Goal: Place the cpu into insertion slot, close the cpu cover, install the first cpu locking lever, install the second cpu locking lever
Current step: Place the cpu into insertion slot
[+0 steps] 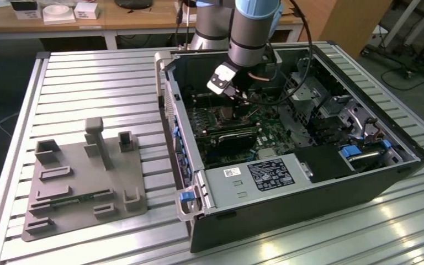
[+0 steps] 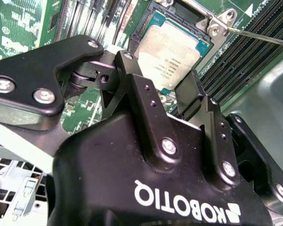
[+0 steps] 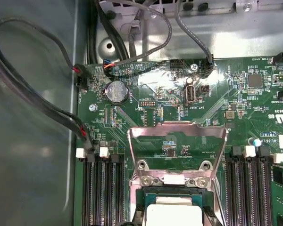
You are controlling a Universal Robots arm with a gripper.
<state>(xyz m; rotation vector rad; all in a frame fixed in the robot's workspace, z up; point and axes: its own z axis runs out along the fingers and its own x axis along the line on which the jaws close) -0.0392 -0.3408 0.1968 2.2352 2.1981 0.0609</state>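
Silvery cpu (image 2: 172, 47) seated in insertion slot (image 2: 218, 29), cpu cover (image 3: 179, 128) flipped open; gripper (image 2: 158, 87) just above cpu, jaws closed on its edges, gripping it.

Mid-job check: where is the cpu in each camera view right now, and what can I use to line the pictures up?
Exterior view: too small to tell; that spot is under the gripper, inside the case.
Second wrist view: the cpu sits in the insertion slot, between the closed jaws.
First wrist view: its silvery top lies beside the hinge of the open cpu cover.
Shared landmark: the green circuit board.
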